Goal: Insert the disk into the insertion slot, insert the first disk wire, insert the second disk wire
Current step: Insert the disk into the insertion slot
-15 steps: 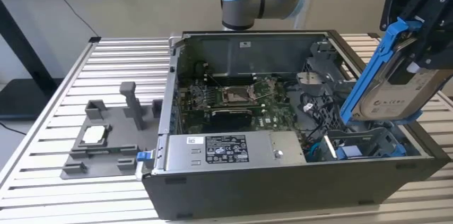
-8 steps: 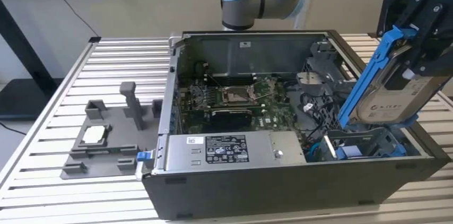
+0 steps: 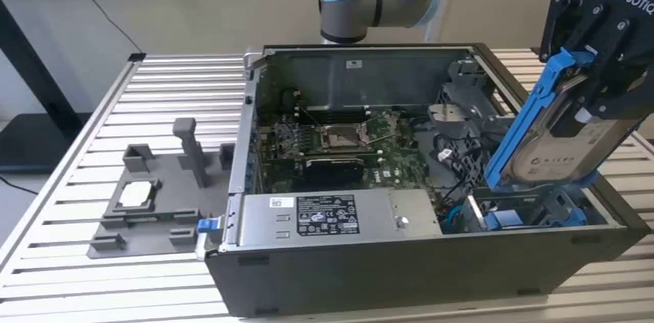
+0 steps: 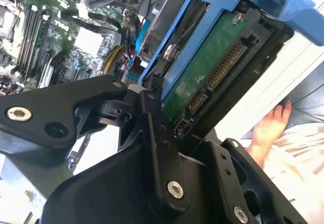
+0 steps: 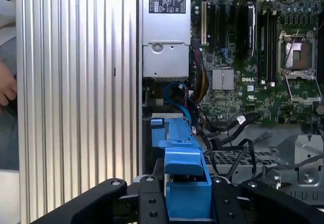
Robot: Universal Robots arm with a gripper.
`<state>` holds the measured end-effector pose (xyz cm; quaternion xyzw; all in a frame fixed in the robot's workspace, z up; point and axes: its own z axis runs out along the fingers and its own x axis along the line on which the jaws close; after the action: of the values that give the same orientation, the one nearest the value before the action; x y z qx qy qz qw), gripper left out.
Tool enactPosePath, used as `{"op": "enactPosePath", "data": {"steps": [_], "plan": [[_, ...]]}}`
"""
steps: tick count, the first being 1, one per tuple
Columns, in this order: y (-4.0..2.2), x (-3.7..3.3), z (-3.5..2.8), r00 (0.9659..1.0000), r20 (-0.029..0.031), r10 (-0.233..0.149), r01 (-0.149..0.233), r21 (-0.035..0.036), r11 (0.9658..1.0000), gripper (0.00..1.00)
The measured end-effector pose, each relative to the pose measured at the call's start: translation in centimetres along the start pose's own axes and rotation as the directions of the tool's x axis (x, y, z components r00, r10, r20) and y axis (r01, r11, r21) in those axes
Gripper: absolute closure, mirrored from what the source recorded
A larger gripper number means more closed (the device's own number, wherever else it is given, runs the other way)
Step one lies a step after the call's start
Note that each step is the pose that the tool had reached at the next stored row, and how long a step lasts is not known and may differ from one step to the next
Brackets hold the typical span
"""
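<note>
Right now the claw (image 3: 596, 87) is gripping the disk (image 3: 560, 138), with its black fingers closed against the two sides of the bright blue carrier frame. The disk is hanging steeply tilted over the corner of the open computer case (image 3: 409, 277) at the exterior view's right. Its lower end is hovering close above the blue-lined drive bay (image 3: 516, 217), and whether the two are touching cannot be told. In the first wrist view the claw (image 5: 183, 196) is pinching the disk (image 5: 181, 148) edge-on. In the second wrist view the disk (image 4: 202, 77) is showing its green circuit board and connector row. Inside the case the motherboard (image 3: 338, 139) is lying flat, with loose black cables (image 3: 455, 156) trailing between it and the bay. The silver power supply box (image 3: 327, 216) is sitting along the case's near wall. The case is resting on a slatted metal desk (image 3: 164, 93), beside a grey moulded fixture (image 3: 153, 200). A person's hand (image 4: 271, 125) is showing beyond the desk edge.
</note>
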<state>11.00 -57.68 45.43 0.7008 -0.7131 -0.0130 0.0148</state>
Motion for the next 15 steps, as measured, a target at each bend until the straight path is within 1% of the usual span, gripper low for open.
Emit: {"op": "enactPosePath", "data": {"steps": [5, 15], "plan": [[-0.03, -0.02, 0.79, 1.0, 0.0023, 0.0, 0.0, 0.0, 1.0, 0.67], [-0.08, -0.11, 2.11, 1.0, 0.0021, -0.006, 0.006, 0.0, 1.0, 0.67]]}}
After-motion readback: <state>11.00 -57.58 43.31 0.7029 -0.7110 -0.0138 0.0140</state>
